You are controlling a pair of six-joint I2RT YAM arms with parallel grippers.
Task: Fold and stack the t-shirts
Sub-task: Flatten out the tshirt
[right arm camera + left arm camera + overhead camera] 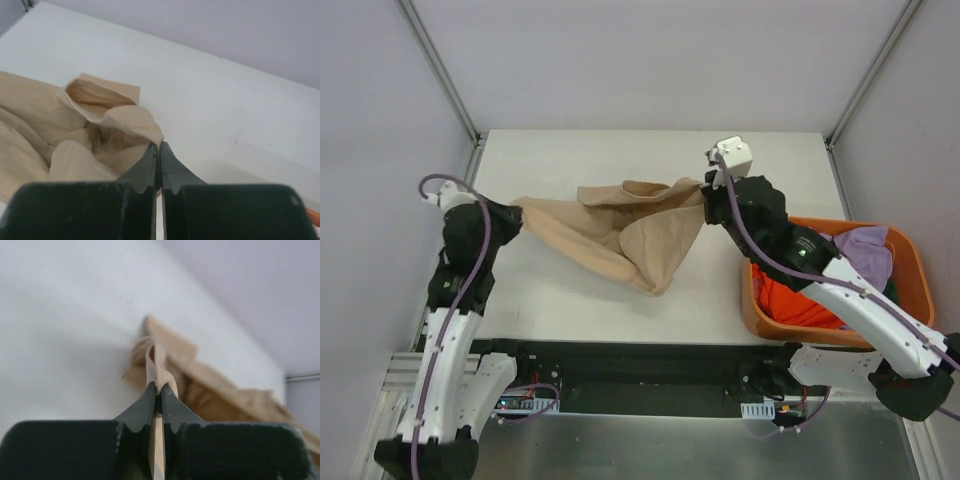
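Note:
The tan t-shirt (pixel 620 232) hangs stretched between my two grippers above the white table, its middle sagging to a point toward the front. My left gripper (pixel 512 214) is shut on its left edge; in the left wrist view the gripper (pixel 160 386) pinches a strip of tan cloth (pixel 165 355). My right gripper (pixel 706 196) is shut on the shirt's right edge; in the right wrist view the gripper (pixel 158 145) pinches bunched tan cloth (pixel 90 130). An orange t-shirt (pixel 790 300), a lavender t-shirt (pixel 868 250) and a sliver of dark green t-shirt (pixel 890 288) lie in the basket.
An orange plastic basket (pixel 918 290) sits at the table's right front edge under my right arm. The white table (pixel 570 160) is bounded by grey walls and metal frame posts (pixel 440 70) at the back corners.

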